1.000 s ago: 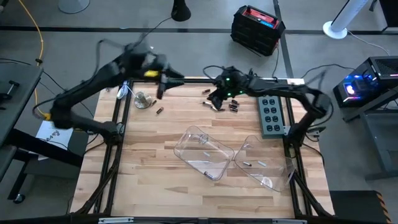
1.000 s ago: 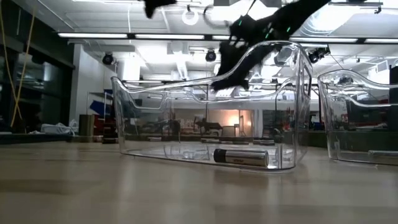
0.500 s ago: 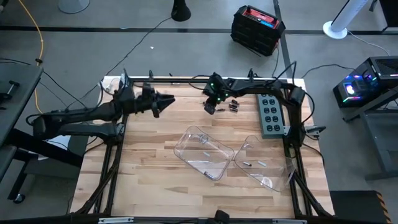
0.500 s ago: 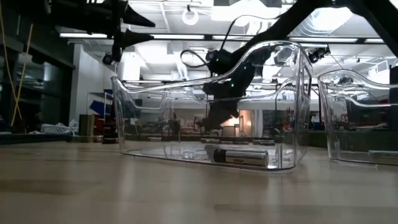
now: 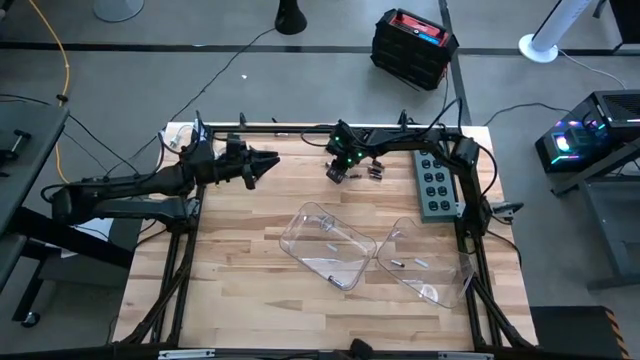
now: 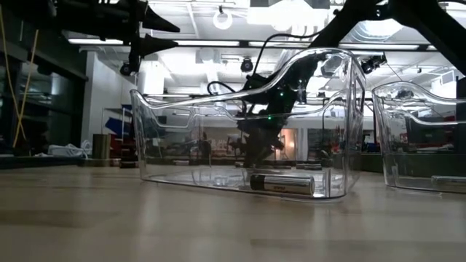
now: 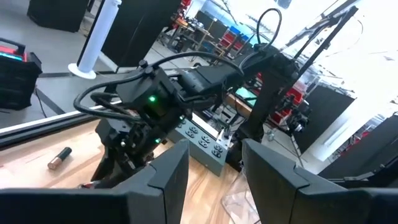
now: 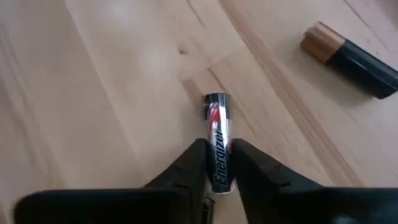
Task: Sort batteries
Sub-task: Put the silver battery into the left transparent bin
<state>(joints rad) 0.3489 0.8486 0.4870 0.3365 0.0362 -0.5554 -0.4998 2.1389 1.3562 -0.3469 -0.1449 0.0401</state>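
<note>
Near the table's far edge, the right gripper (image 8: 216,163) pinches a silver battery (image 8: 217,140) lying on the wood.

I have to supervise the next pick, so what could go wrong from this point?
The right gripper pinches the silver battery only near one end, so it might pivot or slip when lifted. A copper-topped black battery lies close by and could get nudged. The left gripper waits open, clear.

Left arm swung from raised at the counter's far-left corner to stretched out low and level. Right end effector (image 8: 217,163) dropped near the far edge, fingers closing around a silver battery (image 8: 217,144).
</note>
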